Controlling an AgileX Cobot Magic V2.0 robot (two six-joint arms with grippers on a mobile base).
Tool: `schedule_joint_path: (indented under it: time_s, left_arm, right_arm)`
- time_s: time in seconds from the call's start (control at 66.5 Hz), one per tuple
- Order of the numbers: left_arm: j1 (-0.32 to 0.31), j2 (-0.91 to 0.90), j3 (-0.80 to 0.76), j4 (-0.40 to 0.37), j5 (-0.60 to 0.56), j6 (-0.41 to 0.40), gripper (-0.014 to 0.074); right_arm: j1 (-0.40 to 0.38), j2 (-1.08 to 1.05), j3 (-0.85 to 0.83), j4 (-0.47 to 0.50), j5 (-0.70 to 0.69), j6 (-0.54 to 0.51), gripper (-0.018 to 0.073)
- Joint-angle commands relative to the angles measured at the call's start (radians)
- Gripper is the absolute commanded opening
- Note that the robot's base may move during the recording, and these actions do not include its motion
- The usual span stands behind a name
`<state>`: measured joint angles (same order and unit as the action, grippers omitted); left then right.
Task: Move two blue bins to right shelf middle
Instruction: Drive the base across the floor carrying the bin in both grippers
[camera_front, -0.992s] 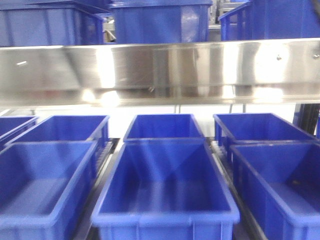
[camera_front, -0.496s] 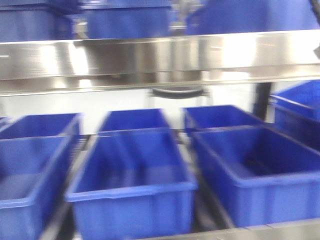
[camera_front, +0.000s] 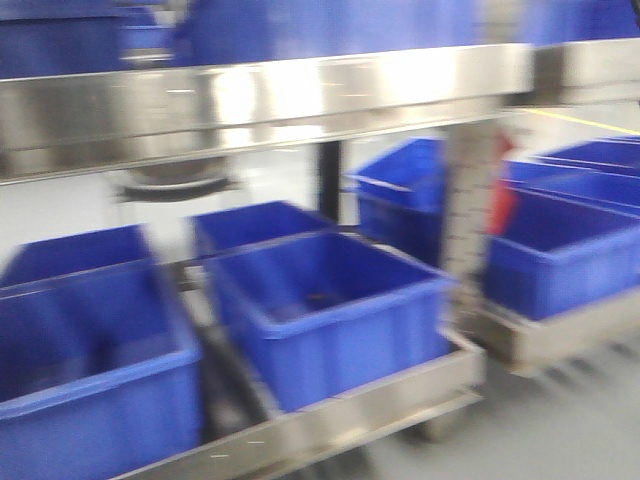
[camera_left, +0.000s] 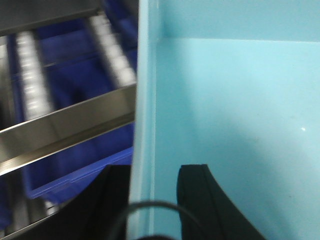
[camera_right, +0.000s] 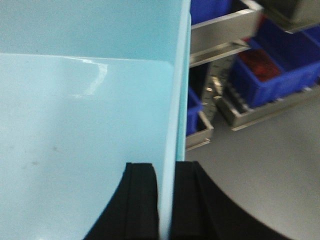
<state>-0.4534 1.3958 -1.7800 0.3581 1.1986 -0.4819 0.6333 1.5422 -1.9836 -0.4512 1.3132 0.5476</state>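
Note:
A pale blue bin (camera_left: 235, 100) fills the left wrist view. My left gripper (camera_left: 155, 170) straddles its upright wall, one black finger outside and one inside, shut on it. In the right wrist view the same kind of pale blue bin (camera_right: 85, 110) fills the left side, and my right gripper (camera_right: 164, 167) is shut on its thin wall. A stainless rack tier with a broad shiny front rail (camera_front: 300, 95) crosses the top of the blurred front view. I cannot tell whether it is the right shelf middle.
Dark blue bins (camera_front: 330, 310) sit in rows on the lower steel tier (camera_front: 380, 395). More blue bins (camera_front: 560, 250) stand at the right beside a grey steel upright (camera_front: 505, 195). Grey floor (camera_right: 265, 170) lies at the right.
The front view has swung right: rack, rail and bins slid left across the frame. More bins, a grey steel upright and floor came into view at the right.

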Motion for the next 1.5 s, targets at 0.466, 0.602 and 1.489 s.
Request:
schedule_joint_path:
  time_s: [0.466,0.602,1.489]
  left_arm:
    - [-0.019,-0.017,-0.016,-0.057,-0.088,0.027,-0.0111]
    - [-0.019,-0.017,-0.016,-0.057,-0.088,0.027,-0.0111]
    - [-0.019,-0.017,-0.016,-0.057,-0.088,0.027,-0.0111]
  right_arm:
    - [0.007,-0.011,-0.016,-0.011,-0.092,-0.015,-0.0162]
    - [0.007,-0.011,-0.016,-0.011,-0.092,-0.015,-0.0162]
    - [0.007,-0.011,-0.016,-0.011,-0.092,-0.015,-0.0162]
